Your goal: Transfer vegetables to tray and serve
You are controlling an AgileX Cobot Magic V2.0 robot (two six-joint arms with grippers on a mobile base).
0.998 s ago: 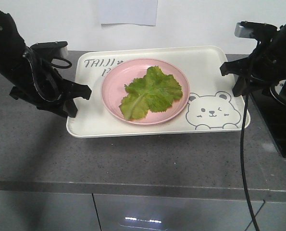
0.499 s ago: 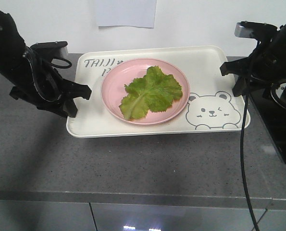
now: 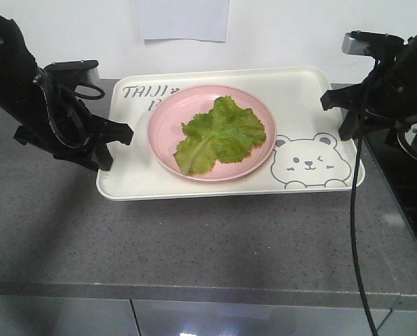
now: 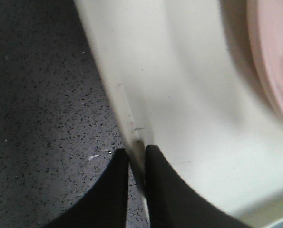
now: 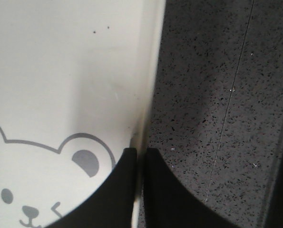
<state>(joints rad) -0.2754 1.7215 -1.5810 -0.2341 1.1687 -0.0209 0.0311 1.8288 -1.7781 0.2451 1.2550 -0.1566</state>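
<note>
The cream tray (image 3: 222, 190) with a bear drawing spans the grey counter. On it a round pink plate (image 3: 165, 148) carries the vegetables (image 3: 221, 134), light-green lettuce leaves. My left gripper (image 3: 115, 147) is shut on the tray's left rim. The left wrist view shows the gripper (image 4: 137, 151) pinching the rim of the tray (image 4: 189, 104), with the plate's edge (image 4: 274, 61) at the right. My right gripper (image 3: 338, 115) is shut on the right rim. In the right wrist view that gripper (image 5: 140, 152) clamps the tray's (image 5: 60, 71) edge beside the bear's ear.
A black appliance (image 3: 415, 175) stands on the counter at the far right, close to the right arm. A black cable (image 3: 355, 231) hangs from that arm down past the counter's front edge (image 3: 194, 288). A white wall closes the back.
Tray, plate and both grippers keep their place in the view. The counter's front edge and the black appliance have slid slightly lower in the frame.
</note>
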